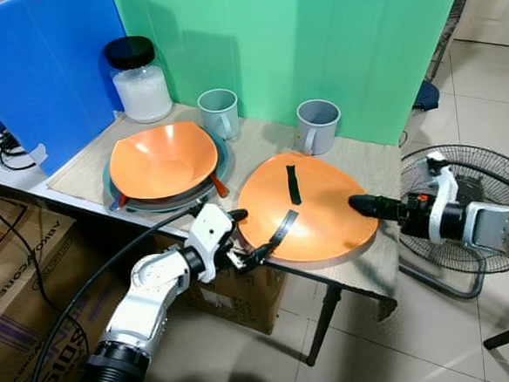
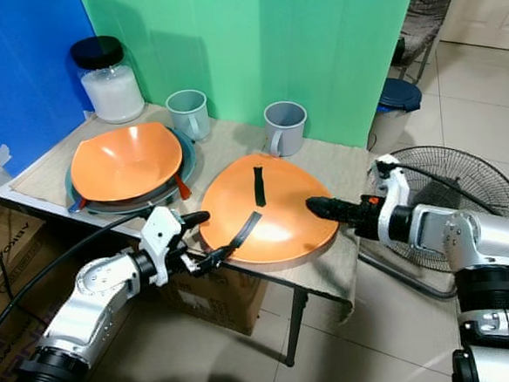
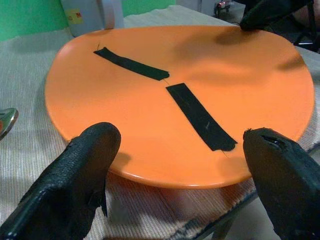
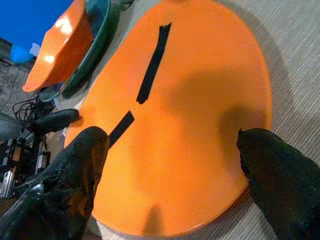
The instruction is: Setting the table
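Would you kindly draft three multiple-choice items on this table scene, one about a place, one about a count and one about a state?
1. Where does the jar with the black lid stand?
A. at the back left of the table, by the blue board
B. on the floor by the fan
C. on the orange plate

2. How many grey mugs are on the table?
A. one
B. two
C. four

3. How are the left gripper's fingers?
A. shut on a mug
B. shut on a spoon
C. open, at the near edge of the orange plate

Answers: 1 A, it stands against the blue board; 2 B, a left mug and a right mug stand before the green board; 3 C, the left wrist view shows both fingers apart.
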